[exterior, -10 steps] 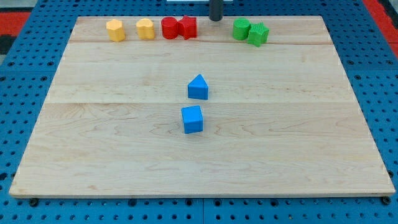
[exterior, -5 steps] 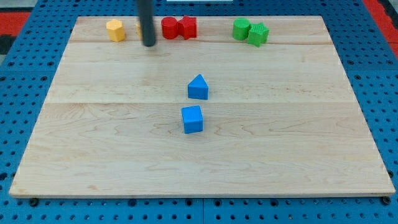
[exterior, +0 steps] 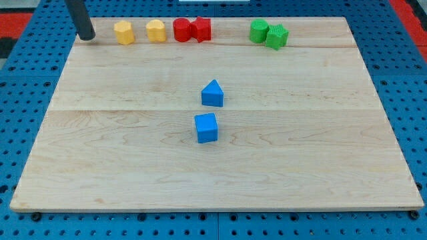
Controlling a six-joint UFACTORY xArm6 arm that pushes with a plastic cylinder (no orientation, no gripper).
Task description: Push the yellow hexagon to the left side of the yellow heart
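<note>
**Tip left of the yellow pair — little room at the edge**

The yellow hexagon (exterior: 123, 32) sits at the board's top edge, already just left of the yellow heart (exterior: 155, 31), a small gap between. My tip (exterior: 86, 37) — a bare rod, holding nothing — stands left of the hexagon, apart from it. Pushing rightward could ram it into the heart and then the red blocks (exterior: 191, 29). No containers here

tip (exterior: 86, 37) left of hexagon (exterior: 123, 32)
</note>
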